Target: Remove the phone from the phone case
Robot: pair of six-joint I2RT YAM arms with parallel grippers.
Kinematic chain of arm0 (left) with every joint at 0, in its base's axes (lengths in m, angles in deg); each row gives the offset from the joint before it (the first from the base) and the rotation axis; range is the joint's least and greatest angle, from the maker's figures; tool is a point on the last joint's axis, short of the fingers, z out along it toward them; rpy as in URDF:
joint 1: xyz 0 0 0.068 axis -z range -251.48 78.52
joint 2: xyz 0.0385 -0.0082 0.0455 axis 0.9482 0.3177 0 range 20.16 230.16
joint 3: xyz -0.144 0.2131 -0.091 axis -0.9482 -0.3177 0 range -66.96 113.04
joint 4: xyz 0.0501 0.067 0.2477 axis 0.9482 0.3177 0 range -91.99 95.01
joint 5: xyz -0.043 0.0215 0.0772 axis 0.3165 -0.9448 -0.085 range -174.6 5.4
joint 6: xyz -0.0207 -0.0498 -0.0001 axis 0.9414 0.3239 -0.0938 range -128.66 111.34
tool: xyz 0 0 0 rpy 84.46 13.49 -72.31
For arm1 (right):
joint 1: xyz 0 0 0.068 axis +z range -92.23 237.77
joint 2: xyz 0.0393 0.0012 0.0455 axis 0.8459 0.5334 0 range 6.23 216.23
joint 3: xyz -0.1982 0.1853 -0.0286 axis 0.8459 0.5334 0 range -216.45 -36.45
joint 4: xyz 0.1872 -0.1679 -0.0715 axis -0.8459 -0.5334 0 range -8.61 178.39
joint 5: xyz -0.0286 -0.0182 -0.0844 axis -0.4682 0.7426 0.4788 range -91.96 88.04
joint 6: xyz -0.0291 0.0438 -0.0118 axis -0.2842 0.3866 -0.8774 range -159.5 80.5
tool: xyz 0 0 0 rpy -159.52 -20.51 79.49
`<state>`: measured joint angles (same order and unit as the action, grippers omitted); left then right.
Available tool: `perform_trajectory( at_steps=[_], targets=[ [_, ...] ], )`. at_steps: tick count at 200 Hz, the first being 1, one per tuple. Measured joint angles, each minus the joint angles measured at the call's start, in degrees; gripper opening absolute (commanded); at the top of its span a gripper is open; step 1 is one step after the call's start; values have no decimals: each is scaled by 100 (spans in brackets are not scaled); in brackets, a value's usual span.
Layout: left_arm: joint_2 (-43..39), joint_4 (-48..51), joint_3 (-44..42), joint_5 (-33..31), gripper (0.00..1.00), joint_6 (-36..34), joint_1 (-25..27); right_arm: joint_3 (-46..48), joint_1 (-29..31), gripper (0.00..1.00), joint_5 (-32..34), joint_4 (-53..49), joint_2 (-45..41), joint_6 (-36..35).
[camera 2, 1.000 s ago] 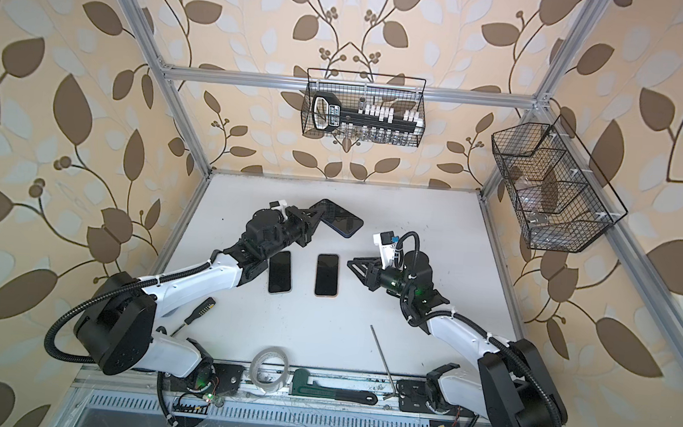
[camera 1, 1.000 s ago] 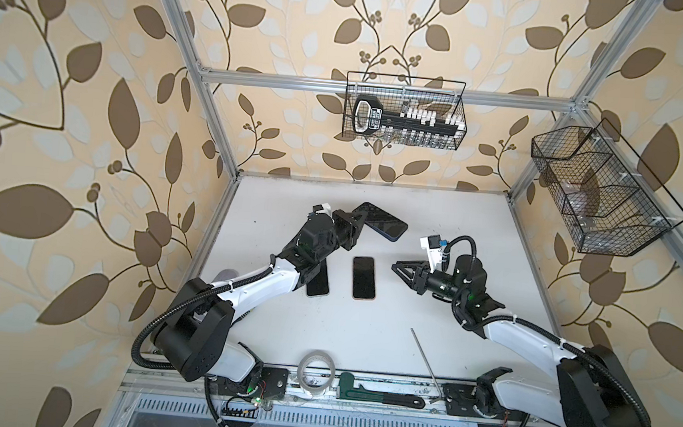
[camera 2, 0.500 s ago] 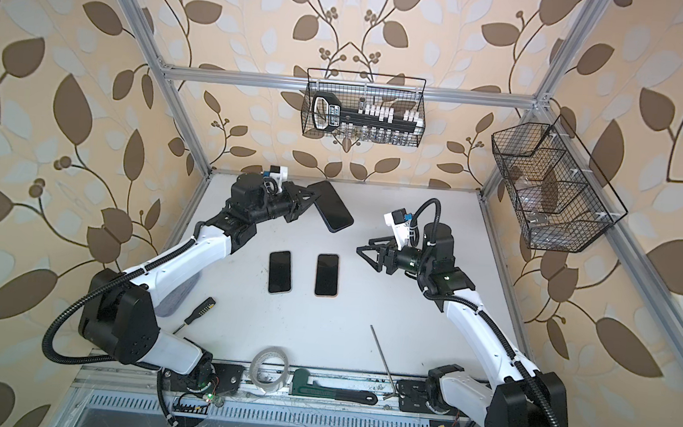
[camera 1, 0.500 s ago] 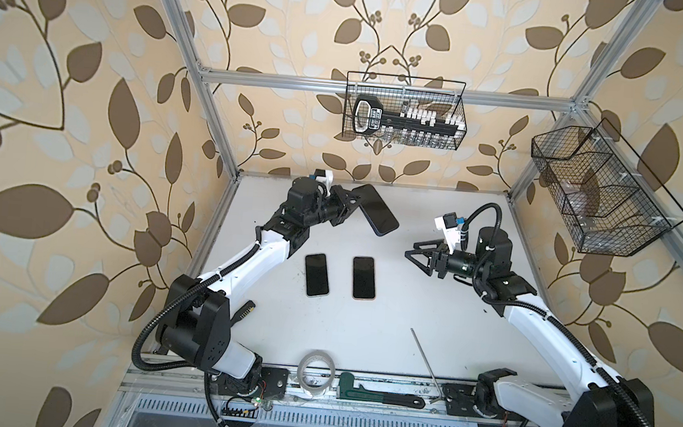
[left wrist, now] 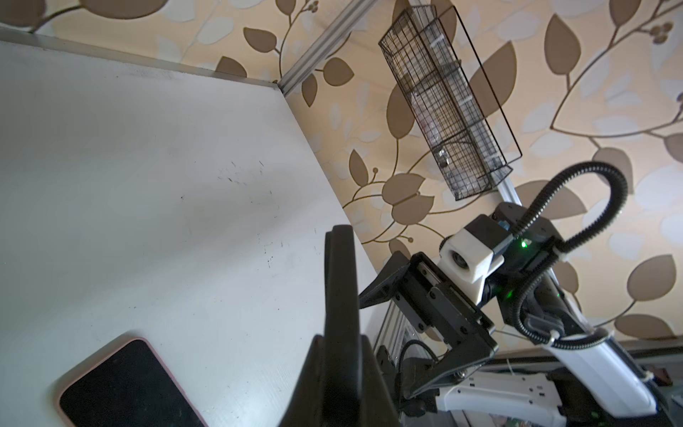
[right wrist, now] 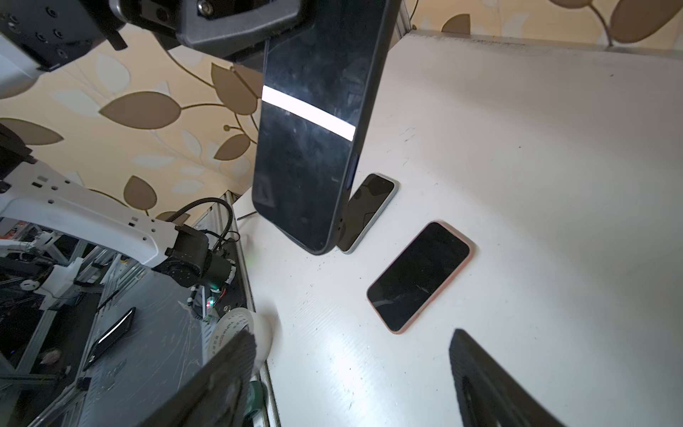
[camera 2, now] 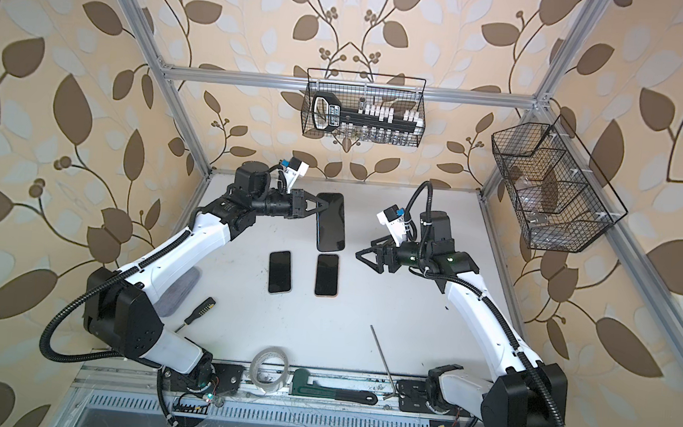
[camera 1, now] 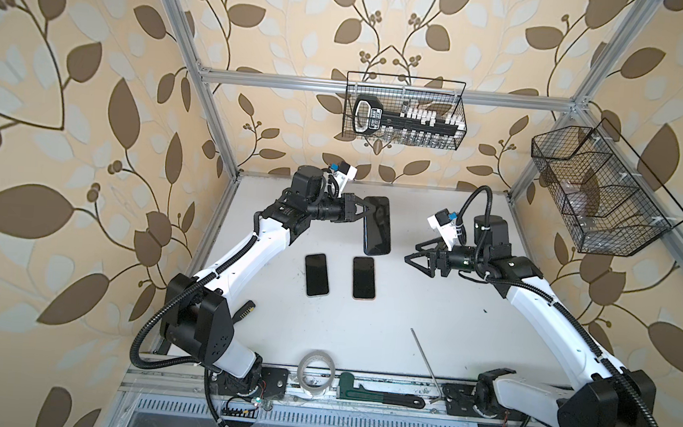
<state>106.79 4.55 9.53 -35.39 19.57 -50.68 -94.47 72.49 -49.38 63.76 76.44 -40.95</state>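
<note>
A black-screened phone (camera 1: 377, 225) (camera 2: 331, 222) in a dark phone case (right wrist: 364, 111) hangs above the back of the white table (camera 1: 428, 313). My left gripper (camera 1: 367, 211) (camera 2: 318, 207) is shut on its upper end. In the left wrist view the cased phone (left wrist: 340, 288) shows edge-on between the closed fingers, at the left gripper (left wrist: 340, 355). My right gripper (camera 1: 411, 252) (camera 2: 364, 249) (right wrist: 353, 334) stands open, a short way to the right of the phone, holding nothing. In the right wrist view the phone's screen (right wrist: 314, 148) faces that camera.
Two more phones lie screen-up mid-table, one with a pale case (camera 1: 317, 274) (right wrist: 366, 210) and one with a pink case (camera 1: 364, 277) (right wrist: 419, 275). Along the front sit a tape roll (camera 1: 316, 373), a wrench (camera 1: 375, 394), a metal rod (camera 1: 426, 357) and a screwdriver (camera 2: 199, 309). Wire baskets (camera 1: 404, 115) (camera 1: 600, 189) hang on the walls.
My left gripper has lifted the cased phone up and back and turned it lengthwise. The right gripper has opened wide and risen off to the right.
</note>
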Motion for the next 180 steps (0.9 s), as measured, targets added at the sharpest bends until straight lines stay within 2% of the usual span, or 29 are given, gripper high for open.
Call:
perform_trajectory(
  at_steps=[27, 63, 97, 130, 180],
  targets=[
    [162, 234, 146, 341, 0, -568, 0, -184, 319, 79, 37, -334, 179, -361],
    [216, 402, 160, 638, 0, -992, 0, -378, 599, 70, 50, -535, 400, -675],
    [216, 479, 175, 785, 0, -1152, 0, -501, 767, 58, 70, -627, 638, -909],
    [216, 442, 175, 802, 0, -1152, 0, -501, 898, 51, 72, -680, 852, -1049],
    [214, 308, 170, 909, 0, -1108, 0, -533, 918, 48, 39, -678, 964, -1067]
  ],
)
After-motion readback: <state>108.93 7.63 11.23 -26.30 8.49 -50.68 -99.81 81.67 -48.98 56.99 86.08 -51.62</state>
